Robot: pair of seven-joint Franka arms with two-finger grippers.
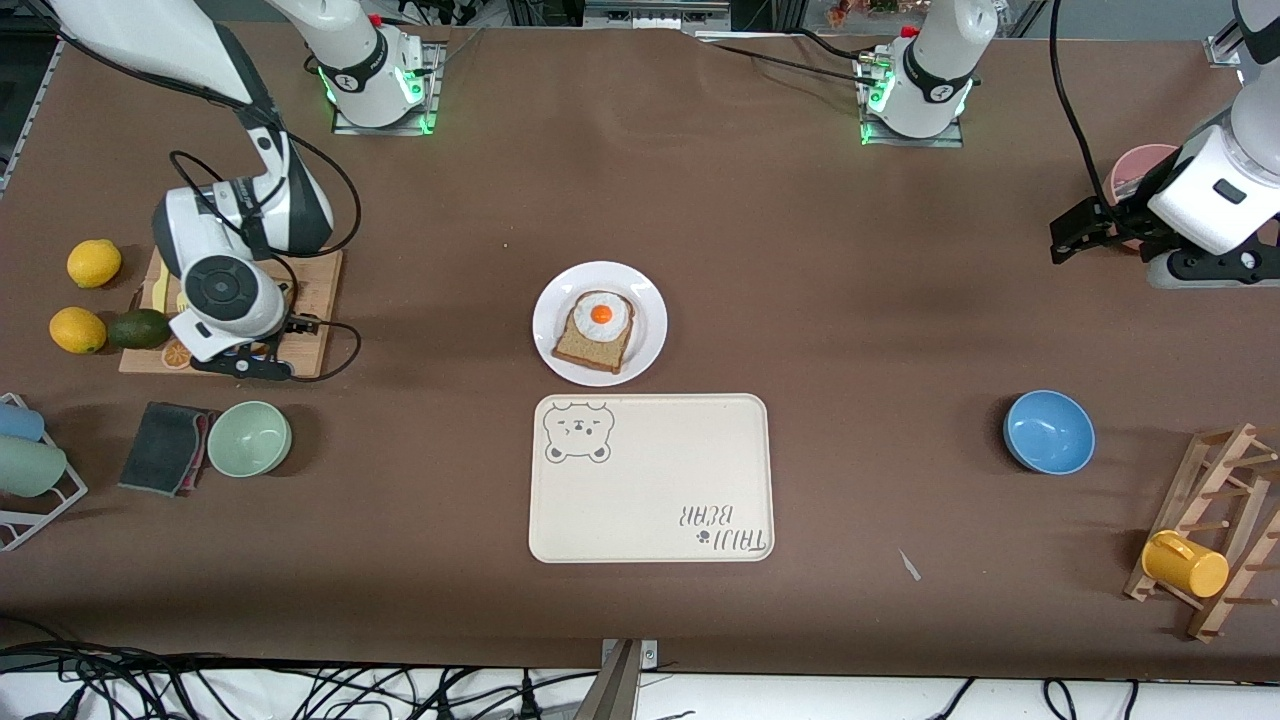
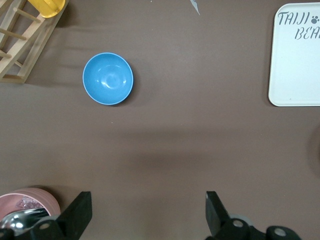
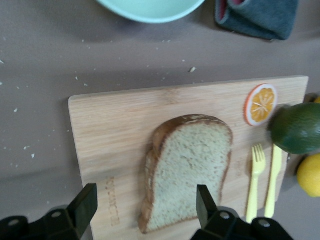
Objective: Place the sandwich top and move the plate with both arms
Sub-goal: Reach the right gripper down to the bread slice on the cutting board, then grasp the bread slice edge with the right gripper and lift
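The white plate sits mid-table and bears a bread slice with a fried egg. The sandwich top, a plain brown-crusted slice, lies flat on a wooden cutting board at the right arm's end of the table; in the front view the right arm hides it. My right gripper is open and empty just above the board, with its fingers either side of one end of the slice. My left gripper is open and empty over bare table at the left arm's end, and also shows in the front view.
A cream bear tray lies just nearer the camera than the plate. A blue bowl, pink bowl and wooden rack with yellow mug are at the left arm's end. A green bowl, grey cloth, lemons and avocado surround the board.
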